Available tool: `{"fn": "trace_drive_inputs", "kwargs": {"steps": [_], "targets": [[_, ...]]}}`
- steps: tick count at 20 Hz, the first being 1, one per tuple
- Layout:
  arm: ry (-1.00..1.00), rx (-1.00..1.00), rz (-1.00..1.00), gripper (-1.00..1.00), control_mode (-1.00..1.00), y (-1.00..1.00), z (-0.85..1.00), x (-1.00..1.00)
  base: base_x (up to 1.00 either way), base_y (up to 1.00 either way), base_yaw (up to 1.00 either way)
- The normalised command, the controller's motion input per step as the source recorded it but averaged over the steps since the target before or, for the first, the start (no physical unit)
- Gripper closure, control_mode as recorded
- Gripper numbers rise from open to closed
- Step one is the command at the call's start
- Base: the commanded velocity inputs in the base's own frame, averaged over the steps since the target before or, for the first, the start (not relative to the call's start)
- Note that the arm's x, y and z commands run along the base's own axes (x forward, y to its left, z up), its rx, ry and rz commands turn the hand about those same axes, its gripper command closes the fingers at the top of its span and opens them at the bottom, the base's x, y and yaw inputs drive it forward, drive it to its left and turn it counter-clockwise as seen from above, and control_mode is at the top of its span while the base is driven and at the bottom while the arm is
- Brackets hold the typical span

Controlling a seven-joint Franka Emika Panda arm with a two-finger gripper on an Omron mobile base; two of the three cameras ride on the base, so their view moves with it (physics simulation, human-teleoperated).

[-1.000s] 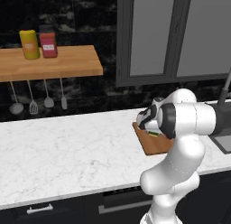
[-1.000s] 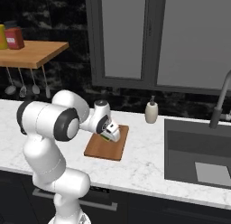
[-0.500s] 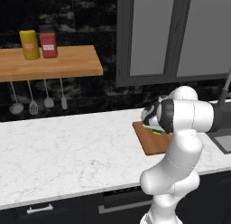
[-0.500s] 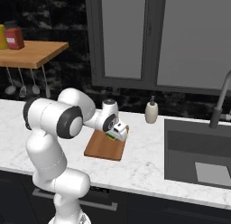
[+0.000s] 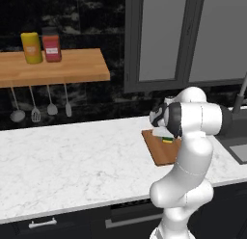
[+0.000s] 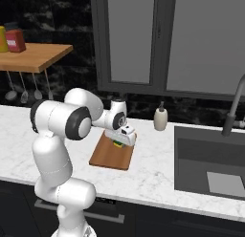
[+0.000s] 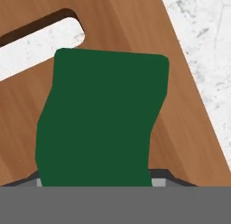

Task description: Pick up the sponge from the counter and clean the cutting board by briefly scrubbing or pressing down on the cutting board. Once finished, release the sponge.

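Scrubbing step in hand, judging by how things lie. Long white marble counter (image 6: 158,176) bearing the reddish-brown cutting board (image 6: 107,157), set back from the front edge, short of the sink (image 6: 210,159). Sponge (image 6: 118,144) held over the board's far right corner, toward the handle-slot end, low on the wood or just above it; contact itself not clear. Gripper (image 6: 120,141) clamped narrowly on the sponge, green side facing the hand.

Next, probably: a short press or rub along the board, then opening the fingers to drop the sponge. Care needed to stay inside the board's right edge, close by.

Right base view: whole board in sight, yellow layer of the sponge peeking beneath the hand, soap bottle (image 6: 161,118) near the counter's back edge. Left base view: board (image 5: 159,151) partly hidden behind the arm, only a sliver of sponge (image 5: 167,139) visible. Hand view: green top of the sponge (image 7: 101,119) up close, handle slot (image 7: 40,42) in the board (image 7: 180,128), marble beyond the edge.
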Motion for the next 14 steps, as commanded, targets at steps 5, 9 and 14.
{"fn": "trace_drive_inputs", "kwargs": {"steps": [5,9,14], "targets": [[0.2,0.0,0.0,1.0,-1.0,0.01,-0.5,-1.0,0.0,0.0,0.0],[0.05,0.0,0.0,1.0,-1.0,0.07,-0.61,-1.0,0.0,0.0,0.0],[0.01,0.0,0.0,1.0,-1.0,0.11,-0.54,-1.0,0.0,0.0,0.0]]}}
